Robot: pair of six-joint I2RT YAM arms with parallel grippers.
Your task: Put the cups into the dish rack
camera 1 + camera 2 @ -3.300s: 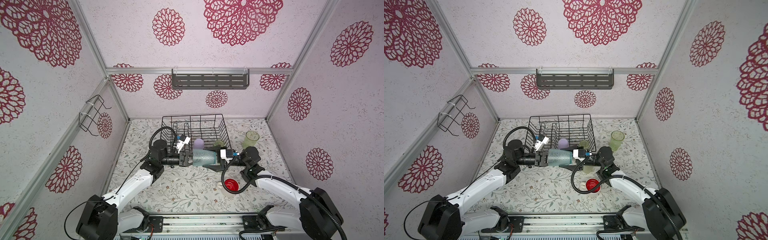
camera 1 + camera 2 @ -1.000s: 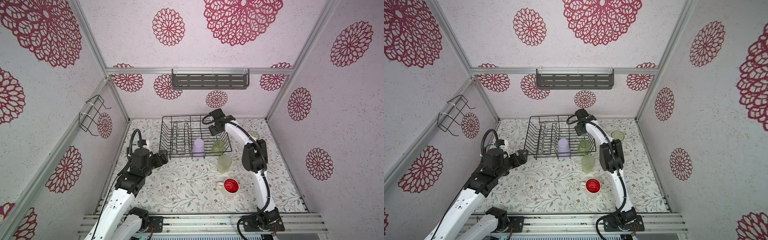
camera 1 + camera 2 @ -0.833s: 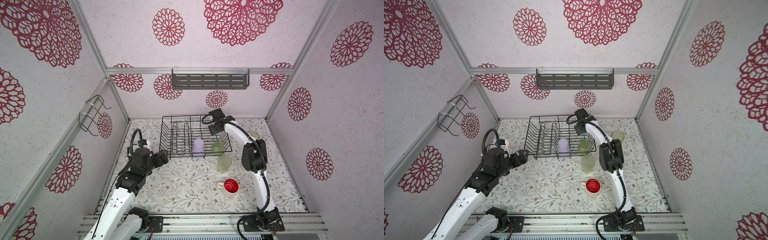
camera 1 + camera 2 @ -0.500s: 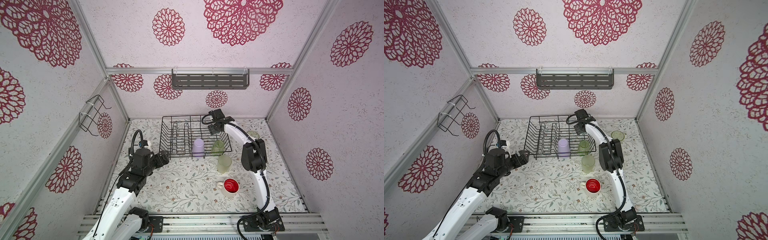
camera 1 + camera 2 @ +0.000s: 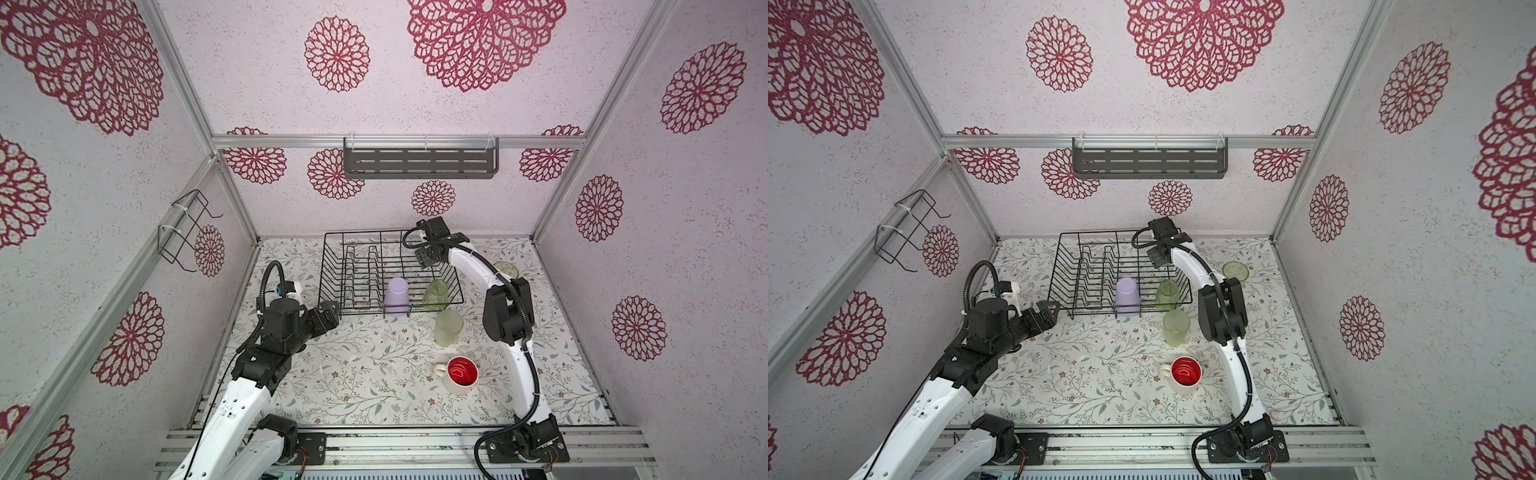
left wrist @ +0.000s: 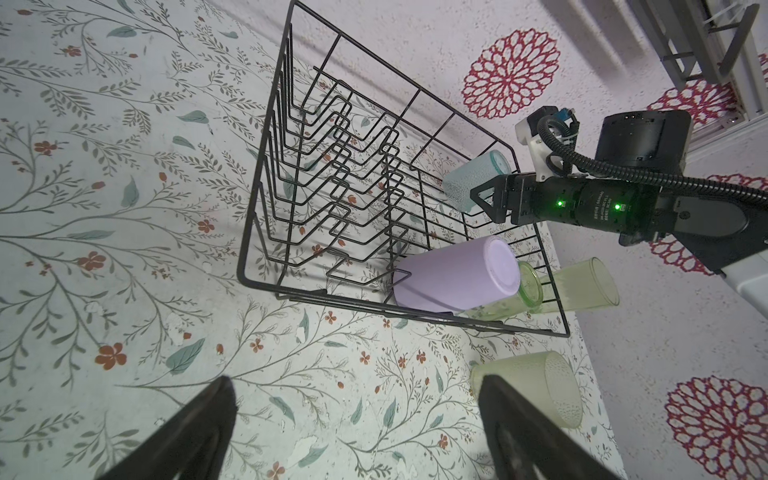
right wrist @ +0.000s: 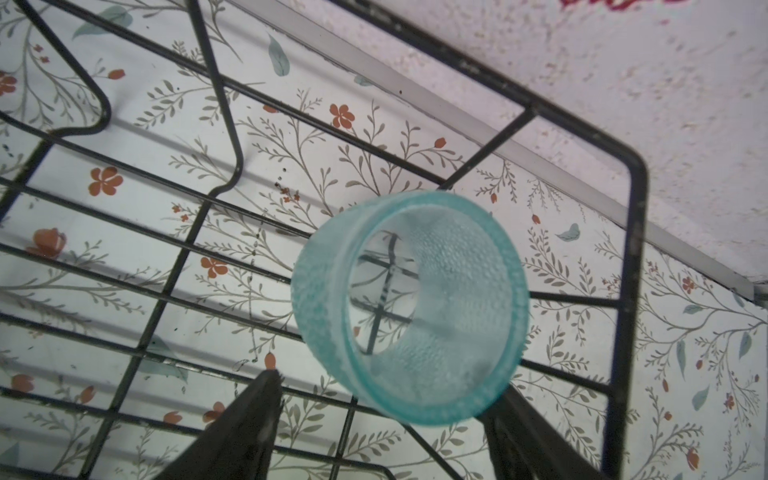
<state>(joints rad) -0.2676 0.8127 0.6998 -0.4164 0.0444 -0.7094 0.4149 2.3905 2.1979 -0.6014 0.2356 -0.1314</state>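
Right gripper (image 7: 388,384): jaws parted, light-blue cup (image 7: 409,249) loose between fingertips (image 7: 257,415), inside dish rack (image 7: 632,249). Left gripper (image 6: 359,380): wide open, empty.

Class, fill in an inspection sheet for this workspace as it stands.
Surface: floral tabletop, flat.
Job's things: dish rack holds inverted lilac tumbler, clear-green glass, light-blue cup; frosted tumbler, red-lined mug, second green glass stand outside.
Clutter: nothing seen.
Grippers: left gripper open, empty; right gripper open, flanking the light-blue cup.
Cables: black hose loops at each wrist.
Surroundings: grey shelf on back wall; wire holder on left wall.
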